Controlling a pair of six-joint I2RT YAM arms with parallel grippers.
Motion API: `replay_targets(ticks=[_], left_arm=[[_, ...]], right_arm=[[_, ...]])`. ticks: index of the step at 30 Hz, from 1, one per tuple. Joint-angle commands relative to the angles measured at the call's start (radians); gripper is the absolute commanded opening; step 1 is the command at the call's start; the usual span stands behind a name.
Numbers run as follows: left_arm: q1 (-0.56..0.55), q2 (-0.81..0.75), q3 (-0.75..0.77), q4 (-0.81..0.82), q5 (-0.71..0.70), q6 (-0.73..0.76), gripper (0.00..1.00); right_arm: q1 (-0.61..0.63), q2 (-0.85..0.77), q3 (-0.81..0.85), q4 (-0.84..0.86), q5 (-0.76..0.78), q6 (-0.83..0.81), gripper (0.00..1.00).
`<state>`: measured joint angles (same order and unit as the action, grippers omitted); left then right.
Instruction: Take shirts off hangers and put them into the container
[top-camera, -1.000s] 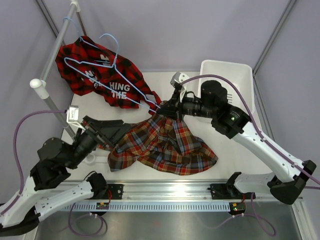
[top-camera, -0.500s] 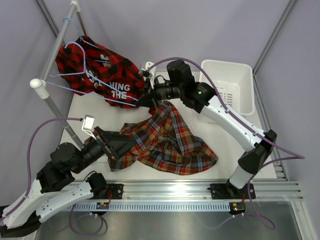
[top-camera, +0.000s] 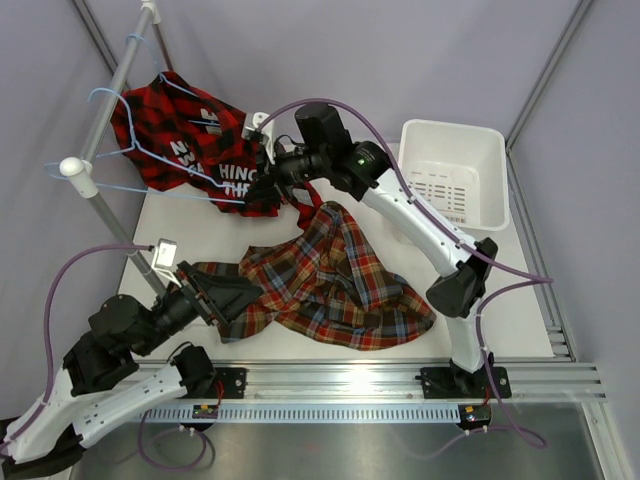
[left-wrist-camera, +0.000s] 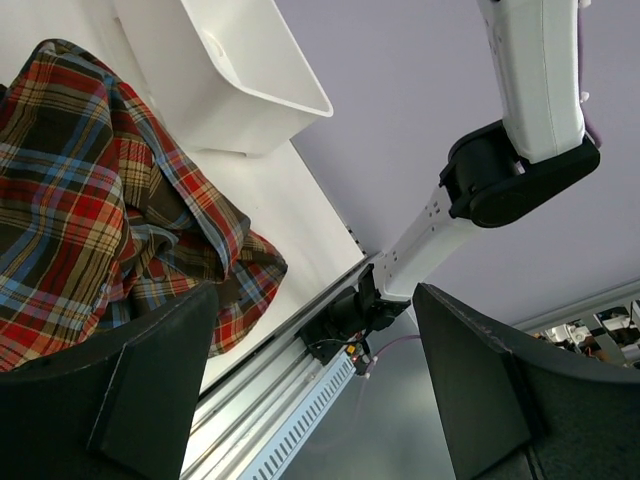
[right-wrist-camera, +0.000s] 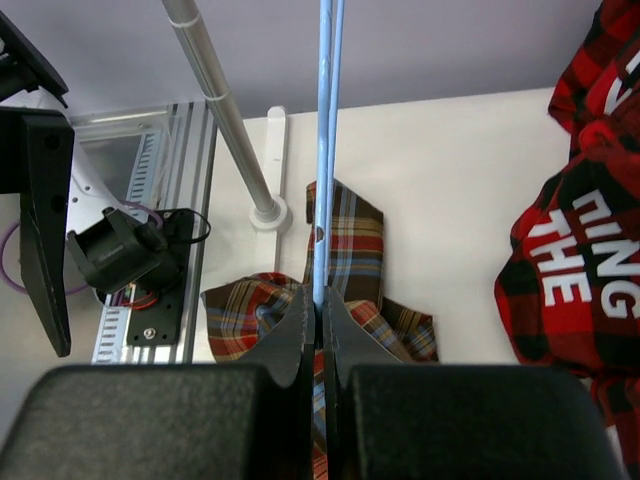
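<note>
The bench (top-camera: 520, 300) carries the plaid shirt (top-camera: 340, 290), which lies crumpled at its middle, well apart from the basket (top-camera: 450, 127) at the far right corner. The red shirt (top-camera: 190, 150) hangs at the far left beside the rack pole (top-camera: 115, 75), with blue wire crossing it. The right fingers (top-camera: 255, 192) reach to the red shirt's near edge and are pinched tight on a thin blue hanger (right-wrist-camera: 325, 150). The left fingers (top-camera: 235, 290) are spread wide and hold nothing, at the plaid shirt's left edge.
</note>
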<state>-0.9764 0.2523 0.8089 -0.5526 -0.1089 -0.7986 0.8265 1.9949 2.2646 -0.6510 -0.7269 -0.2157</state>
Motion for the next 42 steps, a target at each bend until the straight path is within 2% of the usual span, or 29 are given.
replay_targets(ticks=[1, 13, 19, 20, 23, 24, 26, 28, 31, 35, 36, 39, 42], left_arm=[[-0.001, -0.008, 0.016, -0.010, -0.002, -0.007, 0.84], [0.001, -0.031, 0.027, -0.027, -0.008, -0.008, 0.84], [-0.001, -0.051, 0.013, -0.033, -0.015, -0.011, 0.85], [-0.001, -0.053, 0.013, -0.033, -0.017, -0.011, 0.85], [-0.001, -0.064, 0.006, -0.029, -0.017, -0.013, 0.86], [-0.001, -0.067, 0.006, -0.029, -0.020, -0.014, 0.86], [-0.001, -0.077, -0.002, -0.021, -0.017, -0.013, 0.86], [-0.001, -0.087, -0.010, -0.021, -0.023, -0.011, 0.86], [-0.001, -0.107, -0.030, -0.007, -0.025, -0.013, 0.87], [0.001, -0.111, -0.043, 0.013, -0.009, -0.010, 0.88], [-0.001, -0.111, -0.043, 0.011, -0.006, -0.010, 0.88], [-0.001, -0.114, -0.048, 0.017, 0.002, -0.014, 0.89], [-0.001, -0.122, -0.054, 0.025, 0.009, -0.022, 0.89]], right_arm=[[0.017, 0.047, 0.142, -0.067, -0.055, -0.036, 0.00], [0.022, 0.200, 0.279, -0.110, -0.085, -0.030, 0.00], [0.023, 0.211, 0.256, -0.110, -0.078, -0.033, 0.00], [0.025, 0.199, 0.245, -0.104, -0.057, -0.027, 0.19], [0.028, 0.154, 0.204, -0.076, 0.006, -0.011, 0.51], [0.026, 0.136, 0.185, -0.065, 0.033, -0.001, 0.67], [0.026, 0.041, 0.075, 0.008, 0.172, 0.031, 0.79], [0.025, -0.036, -0.087, 0.086, 0.278, 0.051, 0.98], [0.014, -0.132, -0.242, 0.108, 0.478, 0.094, 0.99], [-0.044, -0.218, -0.442, 0.126, 0.709, 0.232, 0.99], [-0.055, -0.235, -0.542, 0.151, 0.728, 0.261, 0.99], [-0.087, -0.265, -0.687, 0.174, 0.793, 0.335, 0.99], [-0.095, -0.249, -0.769, 0.182, 0.857, 0.377, 0.99]])
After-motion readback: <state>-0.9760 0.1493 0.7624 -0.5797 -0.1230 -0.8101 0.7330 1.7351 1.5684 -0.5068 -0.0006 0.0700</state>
